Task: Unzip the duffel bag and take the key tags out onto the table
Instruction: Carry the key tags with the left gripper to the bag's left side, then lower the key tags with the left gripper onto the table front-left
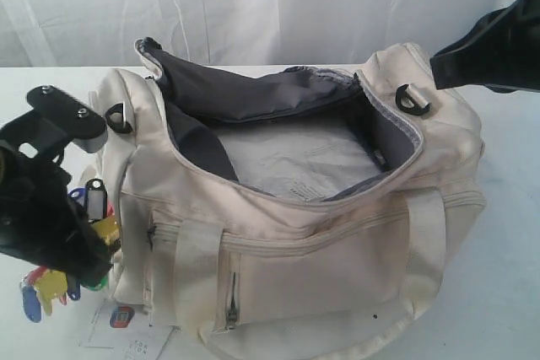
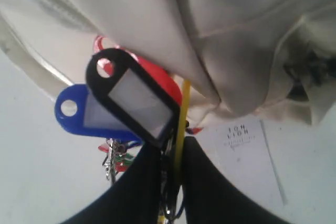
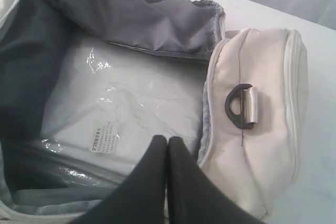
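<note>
**Desk:** Exterior view first. What am I looking at?

**Operator:** The duffel bag (image 1: 304, 250) lies on the table (image 1: 506, 292), main zip undone, mouth gaping toward 12 o'clock. At the bag's 8 o'clock, my left gripper (image 1: 84, 246) holds the key tags (image 1: 93, 204) outside the bag, just beside its end. I can't tell whether the lowest tags touch the tabletop. My right gripper (image 1: 439, 69) hangs above the 2 o'clock end. A paper label (image 1: 126, 326) lies at 7 o'clock.

**Desk:** Left wrist view?

**Operator:** My jaws are pinched on the bunch near its metal rings. Black, blue and red tags fan out past the fingertips, against the bag's cream side, with the label lying close by.

**Desk:** Which step is that?

**Operator:** I judge it the last 1: bag open, tags out, only the set-down left. The next move calls for lowering the bunch onto bare table, clear of bag and label, then parting the jaws.

**Desk:** Right wrist view?

**Operator:** My fingers are pressed together on nothing, poised over the open mouth. Inside I see the dark grey lining (image 3: 147, 19) and crumpled clear plastic packing (image 3: 121, 114) with 1 small printed sticker. No tags show in there. A black D-ring (image 3: 239, 106) sits on the end panel.
</note>
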`<action>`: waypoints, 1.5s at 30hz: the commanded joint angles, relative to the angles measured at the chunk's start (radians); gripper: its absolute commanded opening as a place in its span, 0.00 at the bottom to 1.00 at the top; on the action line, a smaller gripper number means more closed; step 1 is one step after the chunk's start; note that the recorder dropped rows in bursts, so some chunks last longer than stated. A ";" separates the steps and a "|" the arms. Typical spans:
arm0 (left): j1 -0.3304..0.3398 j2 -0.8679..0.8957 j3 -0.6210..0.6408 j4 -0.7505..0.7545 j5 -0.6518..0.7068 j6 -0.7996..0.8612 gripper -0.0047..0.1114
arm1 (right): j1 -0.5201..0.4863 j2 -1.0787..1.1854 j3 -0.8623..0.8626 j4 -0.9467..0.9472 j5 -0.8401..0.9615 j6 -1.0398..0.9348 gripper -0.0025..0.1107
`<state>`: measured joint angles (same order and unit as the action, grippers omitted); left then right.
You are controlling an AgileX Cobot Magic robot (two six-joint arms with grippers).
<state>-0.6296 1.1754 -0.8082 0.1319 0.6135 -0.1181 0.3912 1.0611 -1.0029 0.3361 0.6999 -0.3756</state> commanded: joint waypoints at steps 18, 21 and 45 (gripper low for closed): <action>0.001 0.405 -0.371 -0.001 -0.157 0.055 0.04 | -0.003 -0.006 0.005 0.007 -0.020 -0.009 0.02; 0.001 0.439 -0.414 0.006 -0.154 0.083 0.04 | -0.003 -0.006 0.005 0.007 -0.023 -0.008 0.02; 0.000 0.276 -0.444 -0.099 0.397 0.180 0.04 | -0.003 -0.006 0.005 0.007 -0.025 -0.008 0.02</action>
<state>-0.6260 1.4858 -1.2874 0.0452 1.0123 0.0507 0.3912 1.0611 -1.0029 0.3379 0.6788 -0.3756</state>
